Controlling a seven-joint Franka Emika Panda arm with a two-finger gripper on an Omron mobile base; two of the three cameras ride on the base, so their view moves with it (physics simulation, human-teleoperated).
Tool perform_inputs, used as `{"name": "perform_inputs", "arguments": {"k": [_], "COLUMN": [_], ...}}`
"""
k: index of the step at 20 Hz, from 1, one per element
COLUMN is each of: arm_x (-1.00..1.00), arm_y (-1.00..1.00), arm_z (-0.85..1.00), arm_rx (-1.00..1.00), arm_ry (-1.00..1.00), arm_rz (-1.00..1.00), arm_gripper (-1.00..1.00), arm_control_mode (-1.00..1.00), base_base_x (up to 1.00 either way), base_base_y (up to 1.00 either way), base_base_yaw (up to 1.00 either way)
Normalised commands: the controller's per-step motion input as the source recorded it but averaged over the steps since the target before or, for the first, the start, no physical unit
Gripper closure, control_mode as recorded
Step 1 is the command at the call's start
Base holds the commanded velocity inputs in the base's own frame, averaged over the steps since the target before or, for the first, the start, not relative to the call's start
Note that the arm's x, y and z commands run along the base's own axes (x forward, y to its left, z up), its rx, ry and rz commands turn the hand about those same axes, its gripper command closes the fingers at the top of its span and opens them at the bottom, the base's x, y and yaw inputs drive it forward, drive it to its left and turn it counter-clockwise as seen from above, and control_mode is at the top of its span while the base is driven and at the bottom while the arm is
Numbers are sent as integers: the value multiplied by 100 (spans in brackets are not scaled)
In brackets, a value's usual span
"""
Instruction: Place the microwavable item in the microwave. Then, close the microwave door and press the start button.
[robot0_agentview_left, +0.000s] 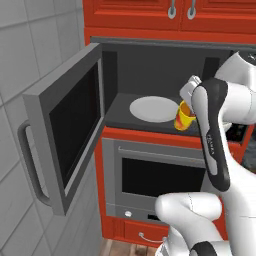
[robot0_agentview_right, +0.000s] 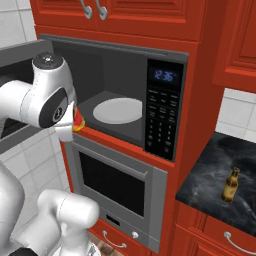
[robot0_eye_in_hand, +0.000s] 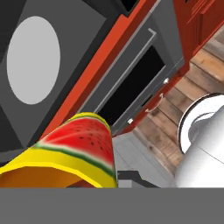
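The gripper (robot0_agentview_left: 186, 102) is clamped on the yellow cup (robot0_agentview_left: 184, 118), watermelon print on its tapered side, hanging tilted right at the front lip of the microwave (robot0_agentview_right: 165, 107), over the red trim at the middle of the opening. The door (robot0_agentview_left: 65, 130) stands swung wide to the left, dark glass and curved bar handle clear. Inside, the round white plate (robot0_agentview_left: 154, 108) lies flat on the smooth grey floor, open room around it; below sits the oven (robot0_agentview_right: 117, 182), and wood flooring.

Evenly bright, flat rendered light around my arm, no glare, only soft shading inside the microwave (robot0_agentview_right: 120, 75) cavity, white turntable plate (robot0_agentview_left: 154, 108) clean and unshadowed, edges slightly soft and pixelated, yellow cup (robot0_eye_in_hand: 65, 153) looming large and a little blurred in my hand view.
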Motion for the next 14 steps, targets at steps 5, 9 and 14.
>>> {"name": "perform_inputs", "arguments": {"k": [5, 9, 14], "arm_x": [79, 61, 56], "arm_y": [-2, 0, 0], "arm_z": [-4, -30, -42], "arm_rx": [0, 0, 0], "arm_ry": [0, 0, 1], "arm_rz": [-4, 0, 0], "arm_gripper": [100, 100, 100], "arm_control_mode": [-100, -100, -100], "base_base_x": [0, 0, 0], "base_base_y": [0, 0, 0], "base_base_yaw": [0, 0, 0]}}
